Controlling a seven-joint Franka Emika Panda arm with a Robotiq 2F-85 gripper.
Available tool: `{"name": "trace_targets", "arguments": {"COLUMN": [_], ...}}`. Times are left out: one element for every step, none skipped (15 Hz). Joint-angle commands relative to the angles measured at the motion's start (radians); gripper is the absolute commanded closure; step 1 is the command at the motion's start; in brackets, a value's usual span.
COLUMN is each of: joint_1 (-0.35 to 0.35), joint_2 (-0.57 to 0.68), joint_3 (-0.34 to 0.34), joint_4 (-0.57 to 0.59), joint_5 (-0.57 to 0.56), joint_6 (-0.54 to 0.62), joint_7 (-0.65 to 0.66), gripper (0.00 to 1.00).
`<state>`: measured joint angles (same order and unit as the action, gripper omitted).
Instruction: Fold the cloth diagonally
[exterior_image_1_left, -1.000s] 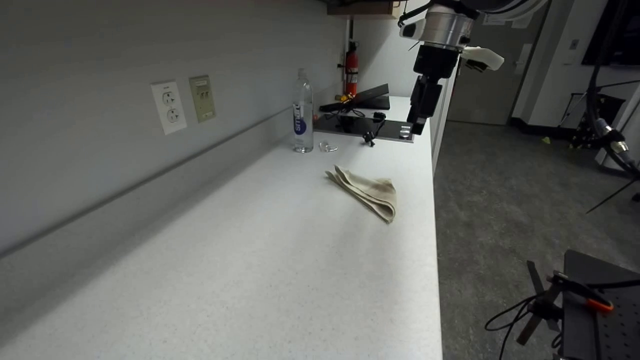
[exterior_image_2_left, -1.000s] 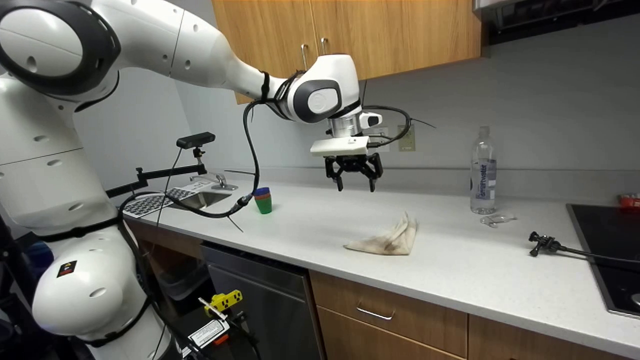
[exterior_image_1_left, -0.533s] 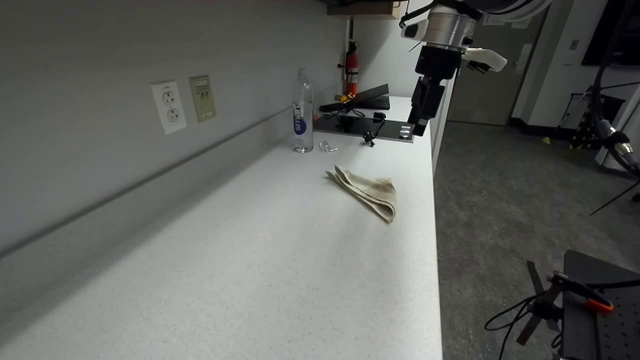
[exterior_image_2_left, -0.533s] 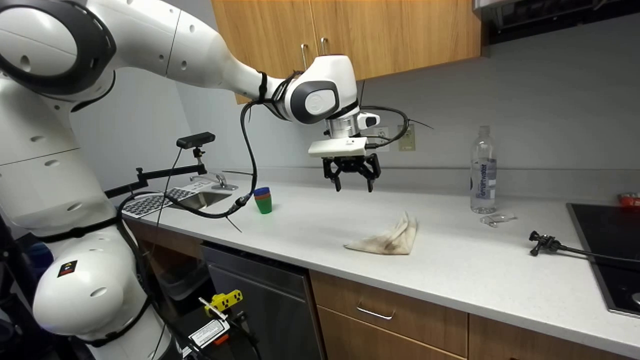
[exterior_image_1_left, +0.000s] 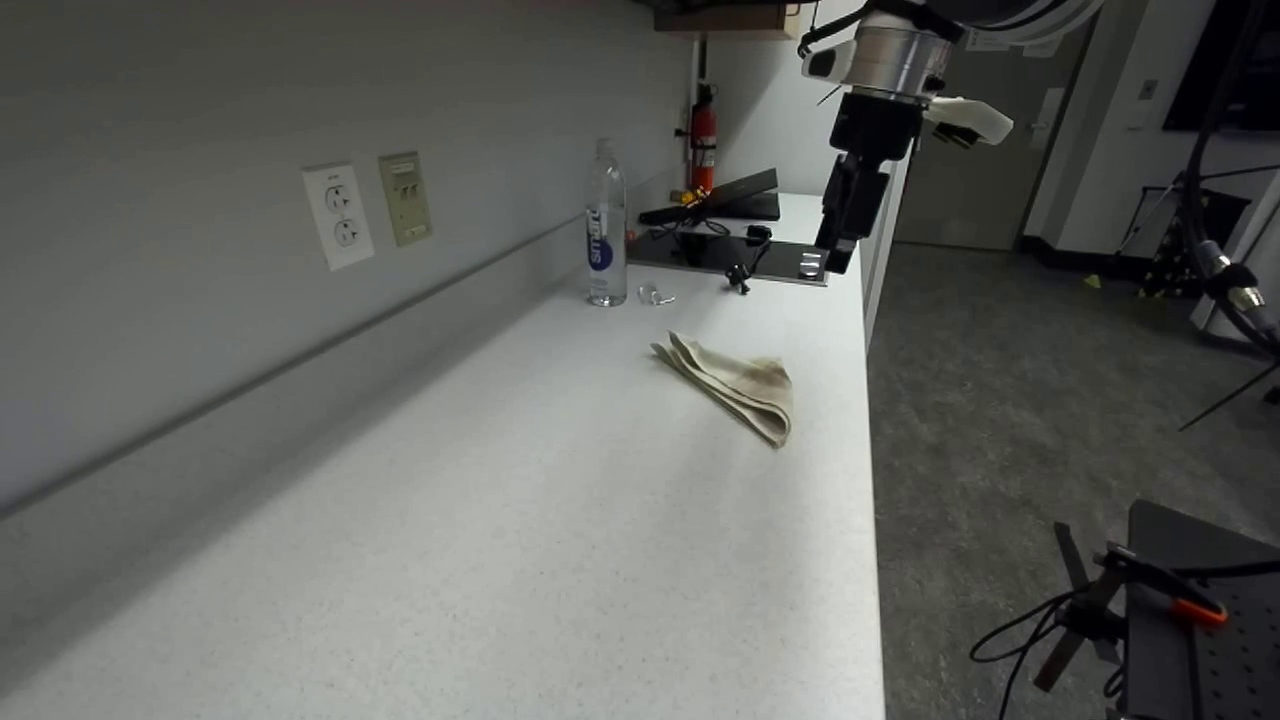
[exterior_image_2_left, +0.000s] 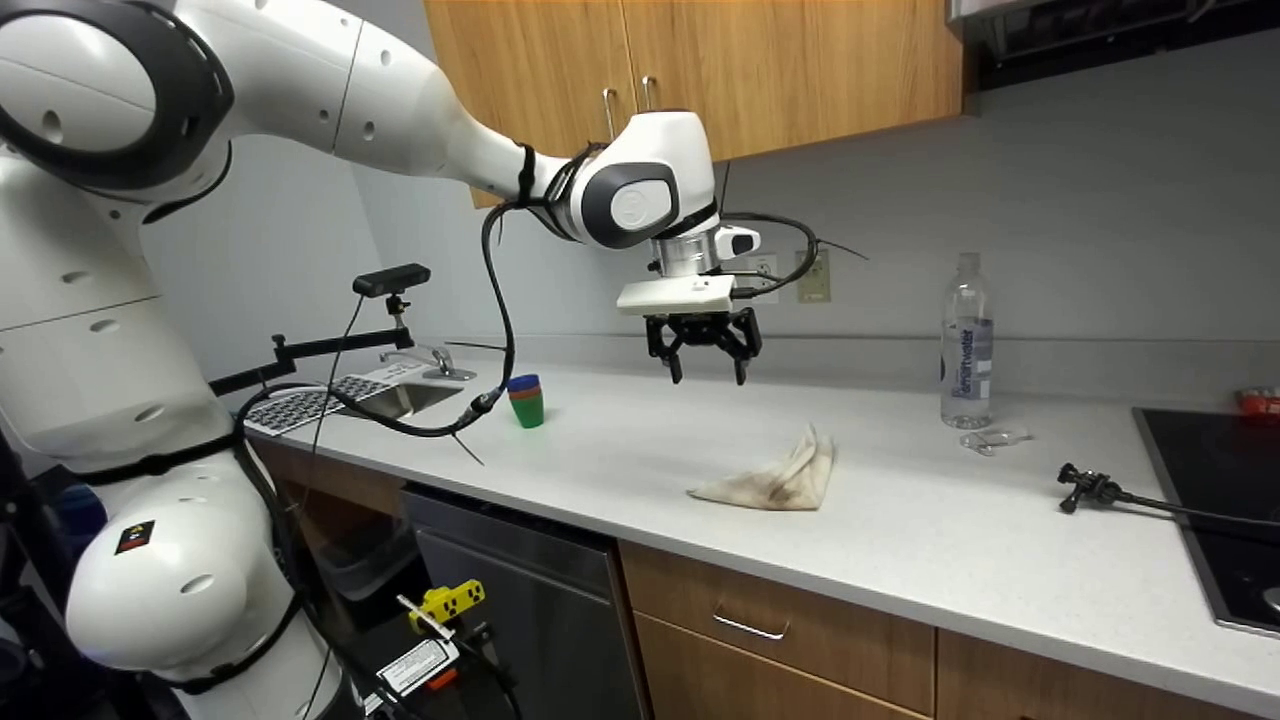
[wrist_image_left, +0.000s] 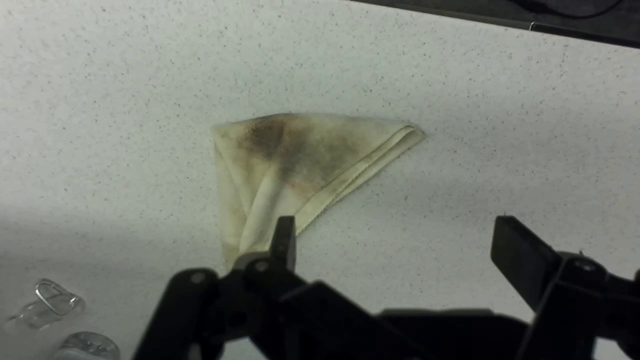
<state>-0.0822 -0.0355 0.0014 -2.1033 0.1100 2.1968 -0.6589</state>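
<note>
The 2 fingers (wrist_image_left: 522, 260) stand wide apart, nothing between them, pointing down well above the table (exterior_image_2_left: 900, 530), presumably to keep from snagging the cloth (wrist_image_left: 310, 160) below. In the wrist view 1 of them covers the cloth's lower end; both exterior views show this is overlap in sight only, not touch.

The cloth lies on the table, nearer the front edge than the wall (exterior_image_2_left: 880, 220), in a rough triangle: 2 edges run close together along a slanted side, and a ridge crosses the stained face. That shape suggests the diagonal fold is largely made, if loosely. The spread fingers would fit either a release or readiness for a tidying pinch; I cannot tell which.

Farther out, the bottle (exterior_image_2_left: 967, 350) stands upright near the wall, a clear piece (exterior_image_2_left: 985, 441) just beside it, perhaps set back to leave folding room.

Against 1 s ago, the arm (exterior_image_2_left: 410, 110) has shifted slightly toward the sink (exterior_image_2_left: 420, 397); against 0.5 s ago, I see no change. The cloth lies the same throughout.
</note>
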Motion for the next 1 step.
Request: {"name": "trace_targets", "arguments": {"joint_1": [0.019], "joint_2": [0.000], "joint_3": [-0.019], "joint_4": [0.001], "joint_5": [-0.001], "joint_6": [-0.002], "joint_7": [0.001], "gripper": [0.00]}}
